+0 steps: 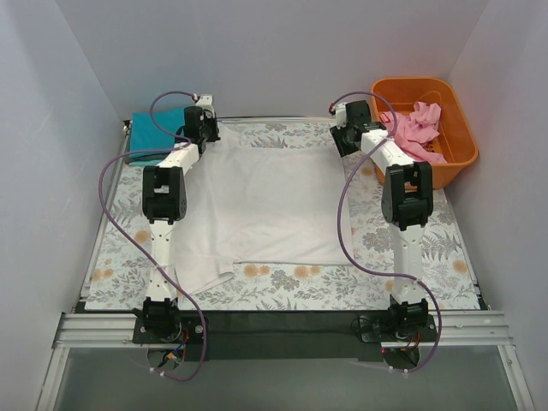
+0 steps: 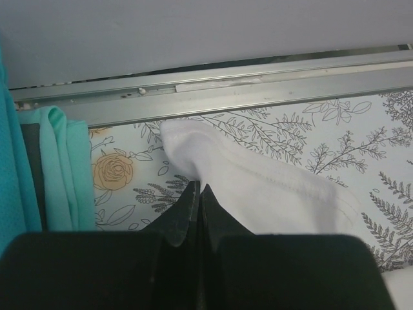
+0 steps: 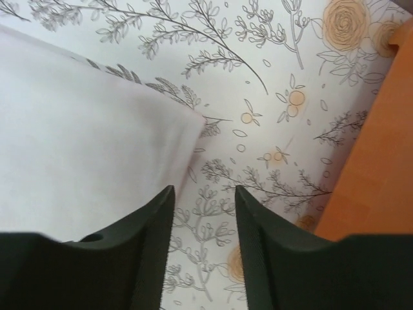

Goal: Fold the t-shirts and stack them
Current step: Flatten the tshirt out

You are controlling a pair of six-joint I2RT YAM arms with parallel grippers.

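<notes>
The white t-shirt (image 1: 265, 201) lies spread flat in the middle of the floral table. My left gripper (image 1: 204, 128) is at its far left corner, shut on the white cloth (image 2: 258, 187); the jaws (image 2: 199, 188) meet with the hem between them. My right gripper (image 1: 347, 137) is at the shirt's far right corner, open and empty (image 3: 203, 194), with the shirt's corner (image 3: 97, 161) just ahead of the gap between its fingers. The folded teal t-shirt (image 1: 154, 133) lies at the far left and shows in the left wrist view (image 2: 58, 168). The pink t-shirt (image 1: 415, 128) is crumpled in the orange tub.
The orange plastic tub (image 1: 454, 128) stands at the far right corner, its wall close beside my right gripper (image 3: 368, 174). A metal rail (image 2: 258, 84) and the white back wall run just beyond the shirt's far edge. White walls enclose both sides.
</notes>
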